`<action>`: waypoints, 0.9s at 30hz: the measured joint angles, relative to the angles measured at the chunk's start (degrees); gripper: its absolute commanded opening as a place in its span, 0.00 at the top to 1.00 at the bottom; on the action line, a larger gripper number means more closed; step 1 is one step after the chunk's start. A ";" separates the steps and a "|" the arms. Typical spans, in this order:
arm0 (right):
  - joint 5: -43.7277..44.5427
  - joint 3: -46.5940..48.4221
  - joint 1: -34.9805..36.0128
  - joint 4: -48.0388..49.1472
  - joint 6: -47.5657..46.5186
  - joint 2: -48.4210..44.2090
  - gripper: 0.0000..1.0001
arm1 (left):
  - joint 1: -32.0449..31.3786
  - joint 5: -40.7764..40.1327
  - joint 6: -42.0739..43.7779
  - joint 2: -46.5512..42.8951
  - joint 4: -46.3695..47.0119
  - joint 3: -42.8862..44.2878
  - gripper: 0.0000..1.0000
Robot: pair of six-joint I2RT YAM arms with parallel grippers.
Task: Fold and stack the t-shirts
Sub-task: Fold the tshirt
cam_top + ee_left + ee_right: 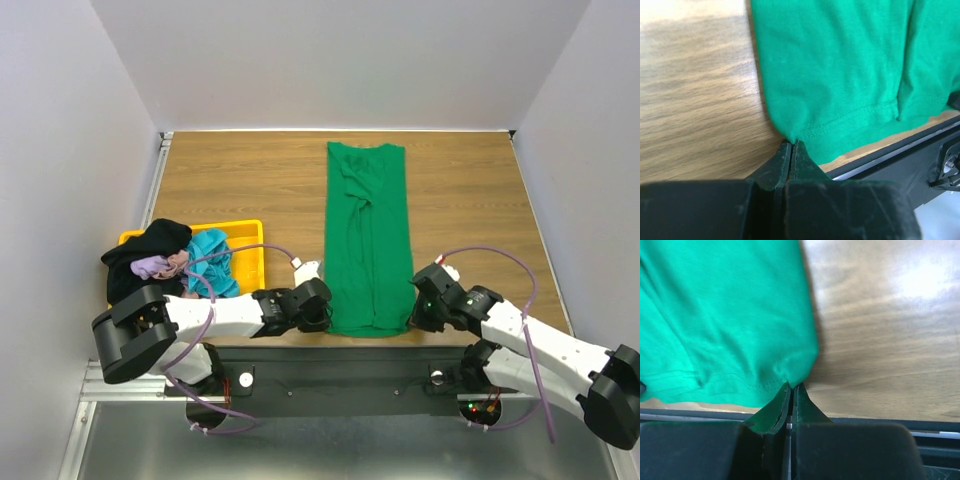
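A bright green t-shirt (367,235) lies as a long narrow strip down the middle of the table, its hem at the near edge. My left gripper (322,312) is shut on the near left hem corner (790,134). My right gripper (418,308) is shut on the near right hem corner (792,377). Both corners sit low, close to the wood. Black (150,255), teal (213,262) and lavender-pink (152,267) shirts are heaped in the yellow bin (250,255) at the left.
The wooden table (470,200) ends at a black metal rail (340,365) just behind both grippers. White walls close in the back and sides. The yellow bin stands by the left arm.
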 measured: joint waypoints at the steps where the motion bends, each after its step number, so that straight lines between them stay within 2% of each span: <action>1: 0.44 0.63 0.00 -0.04 -0.39 0.20 1.00 | 0.00 -0.26 0.44 -0.22 -0.13 0.11 1.00; 7: 8.35 7.34 0.00 0.87 -2.23 3.15 1.00 | 3.41 -1.97 4.70 -1.57 -0.76 4.68 1.00; 11: 18.32 11.28 0.00 2.40 -2.43 5.92 1.00 | 10.58 -1.09 8.22 -1.31 1.55 8.96 1.00; 15: 27.91 15.34 -0.02 5.75 -2.84 11.19 1.00 | 17.33 -0.48 12.17 3.06 2.71 16.17 1.00; 19: 33.35 21.90 -0.70 8.33 -4.72 19.98 1.00 | 20.68 -0.17 14.97 7.72 3.50 21.68 1.00; 27: 32.00 29.62 -8.76 17.68 -12.28 33.64 0.99 | 26.34 2.16 17.81 18.27 4.76 29.97 1.00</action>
